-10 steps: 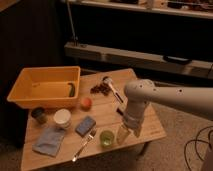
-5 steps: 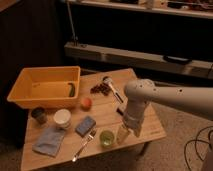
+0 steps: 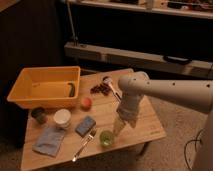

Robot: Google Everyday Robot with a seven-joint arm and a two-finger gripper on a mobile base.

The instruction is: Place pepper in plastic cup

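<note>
Dim room with dark shelving along the back wall, and a low wooden table in front of you. Your pepper lies inside the yellow bin, which fills the table's 10 o'clock corner. The pepper rests on the bin's floor close to its right-hand wall, at about 3 o'clock within the bin. It is small, dark green, elongated and slightly curved, much smaller than the bin around it.

The plastic cup, greenish and see-through, stands upright near the table's front edge at 6 o'clock. Your gripper points down from the white arm that reaches in from 3 o'clock. It hangs just beside the cup, at the cup's 1 o'clock, well apart from the pepper. Its fingers are spread and empty.

A round orange fruit sits just outside the bin, at the bin's 4 o'clock. At the table's 12 o'clock lies a cluster of dark red pieces with a spoon beside it. Along the left front you have a small dark cup at 9 o'clock, a white cup, a blue sponge, a blue cloth at 7 o'clock, and a fork between the sponge and the plastic cup
</note>
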